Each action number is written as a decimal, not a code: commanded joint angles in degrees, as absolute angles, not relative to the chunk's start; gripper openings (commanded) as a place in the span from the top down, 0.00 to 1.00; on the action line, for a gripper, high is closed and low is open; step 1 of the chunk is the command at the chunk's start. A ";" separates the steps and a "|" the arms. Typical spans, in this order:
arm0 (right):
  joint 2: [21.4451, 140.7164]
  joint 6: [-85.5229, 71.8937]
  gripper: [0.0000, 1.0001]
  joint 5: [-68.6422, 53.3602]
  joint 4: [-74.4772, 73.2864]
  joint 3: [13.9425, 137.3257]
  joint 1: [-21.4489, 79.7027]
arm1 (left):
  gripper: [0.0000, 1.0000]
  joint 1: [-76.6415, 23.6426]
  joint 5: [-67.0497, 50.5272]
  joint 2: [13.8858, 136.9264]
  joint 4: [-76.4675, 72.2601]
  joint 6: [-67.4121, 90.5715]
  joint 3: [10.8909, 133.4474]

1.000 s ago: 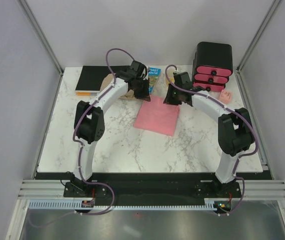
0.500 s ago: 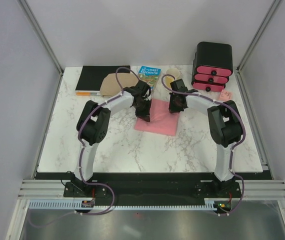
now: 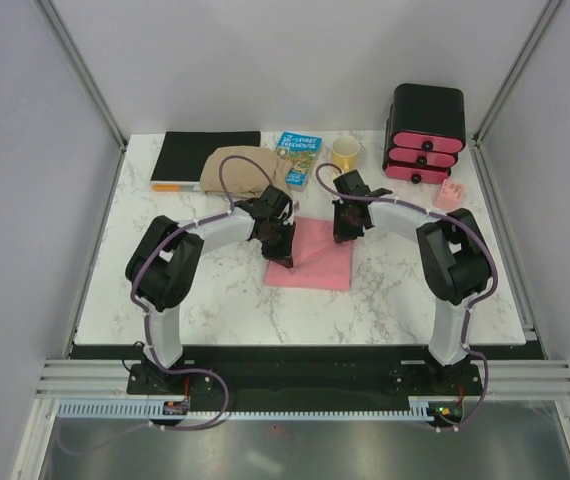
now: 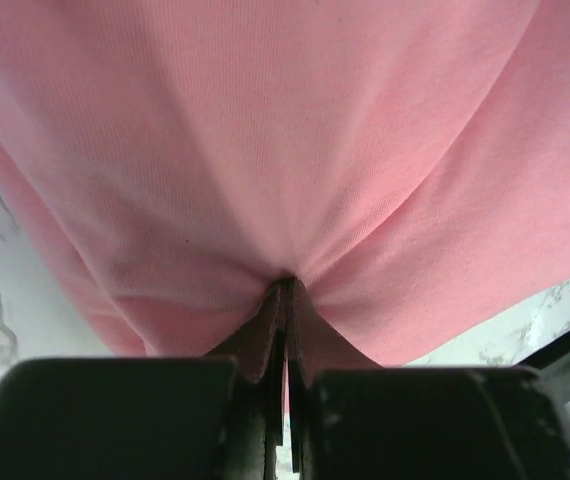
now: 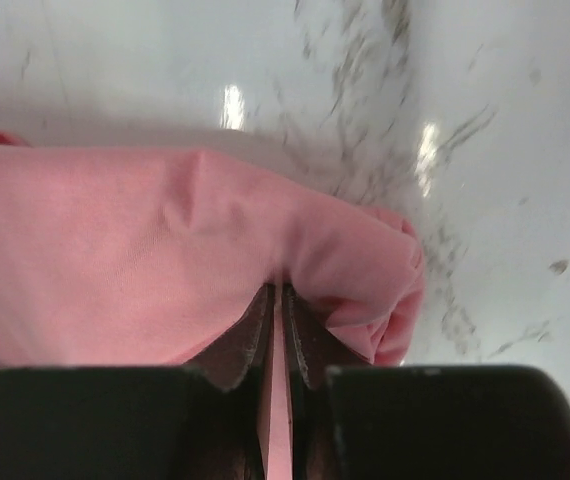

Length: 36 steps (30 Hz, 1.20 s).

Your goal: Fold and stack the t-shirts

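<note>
A salmon-pink t-shirt [image 3: 315,256] lies folded on the marble table near its middle. My left gripper [image 3: 279,248] is at its left edge, shut on a fold of the pink cloth [image 4: 285,200], which bunches at the fingertips. At the shirt's upper right corner my right gripper [image 3: 345,226] is also shut on the cloth [image 5: 145,270], with a thin layer of pink between its fingers [image 5: 248,335]. A rolled hem shows at the right of that grip. A tan folded garment [image 3: 240,168] lies at the back left.
A black notebook [image 3: 200,158] with an orange pen lies at the back left. A blue book [image 3: 297,156] and a yellow mug [image 3: 345,153] stand at the back. The black box with pink drawer fronts [image 3: 427,133] is at the back right, a small pink item [image 3: 450,193] beside it.
Both arms have come down and toward the near edge, drawing the pink shirt along with them. The shirt now looks about as long as before. The tan garment and the mug have come more fully into sight.
</note>
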<state>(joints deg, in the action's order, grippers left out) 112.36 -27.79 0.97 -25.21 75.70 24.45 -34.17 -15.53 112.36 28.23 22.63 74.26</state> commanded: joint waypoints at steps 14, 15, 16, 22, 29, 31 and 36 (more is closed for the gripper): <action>90.98 -28.92 0.52 3.34 -33.30 71.89 30.76 | 0.63 -36.57 -13.89 91.68 38.93 24.61 70.12; 88.79 -29.09 0.49 3.77 -34.53 72.59 30.76 | 0.59 -36.21 -13.28 91.23 39.54 23.74 73.01; 87.73 -29.53 0.47 3.87 -35.32 72.60 30.76 | 0.57 -35.86 -12.31 90.97 40.33 23.30 74.08; 80.34 -32.86 0.41 -4.28 -34.03 60.58 30.76 | 0.53 -29.98 -13.27 89.03 41.22 22.41 70.85; 72.78 -37.97 0.33 -8.53 -24.35 43.25 30.76 | 0.44 -27.77 -12.30 87.45 38.58 22.50 62.93; 71.46 -37.97 0.33 -7.65 -23.73 40.26 30.76 | 0.44 -27.77 -12.04 87.19 38.58 22.94 61.88; 70.14 -38.58 0.32 -8.52 -20.49 37.01 30.76 | 0.44 -27.77 -11.95 85.26 38.58 23.55 59.86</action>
<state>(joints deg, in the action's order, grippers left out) 72.79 -36.91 -7.25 -27.44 38.20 30.76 -27.68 -12.49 88.73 39.51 24.21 61.06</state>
